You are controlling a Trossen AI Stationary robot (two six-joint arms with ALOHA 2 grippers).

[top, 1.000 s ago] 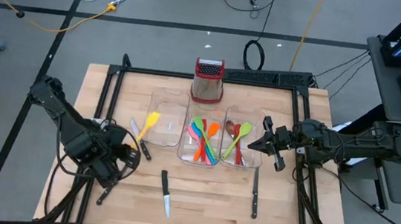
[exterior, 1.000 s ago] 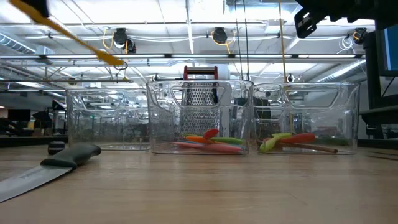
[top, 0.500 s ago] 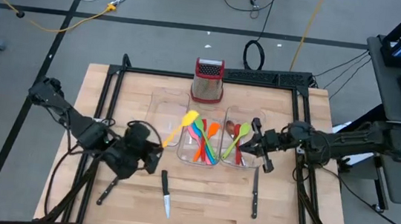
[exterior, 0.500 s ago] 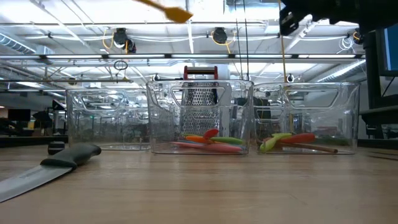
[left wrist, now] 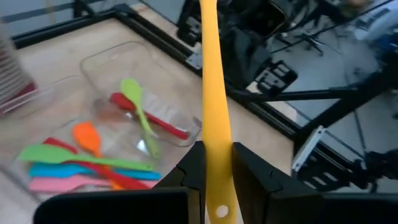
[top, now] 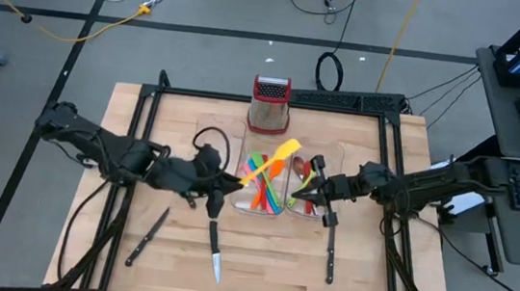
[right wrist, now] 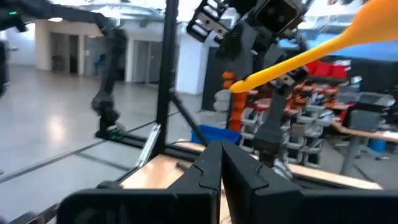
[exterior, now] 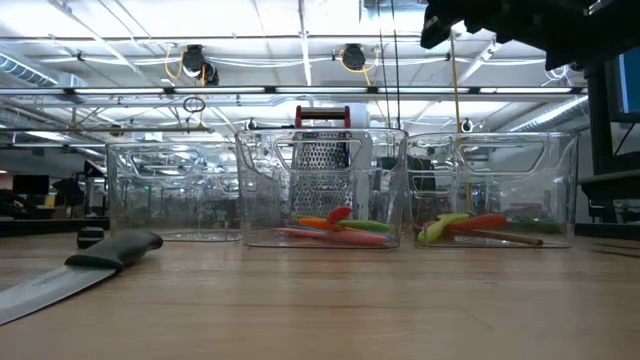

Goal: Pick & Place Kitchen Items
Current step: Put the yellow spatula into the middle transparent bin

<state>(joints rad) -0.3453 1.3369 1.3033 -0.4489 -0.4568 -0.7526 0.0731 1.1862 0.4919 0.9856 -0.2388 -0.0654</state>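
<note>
My left gripper is shut on a yellow spatula, whose blade hangs over the middle clear bin. That bin holds green, blue, pink and orange utensils. The right bin holds a red and a green spoon. My right gripper is shut and holds nothing above the right bin's near left part. Four black-handled knives lie flat on the table. My left gripper pinches the spatula's handle between its two fingers, close to the free end with the hole. The fingers come from the table's left, slanting a little downward. The spatula sticks out ahead of them toward the far right, lifted clear of bins and table.
A steel box grater with a red top stands behind the bins. An empty-looking clear bin sits left of the middle one. A black frame runs round the wooden table. In the low view a knife lies at near left.
My left gripper has swung from the table's near left toward the bins, rising and rolling, and has carried the yellow spatula over the middle bin. My right gripper, still shut, has moved toward the table's left, over the right bin.
</note>
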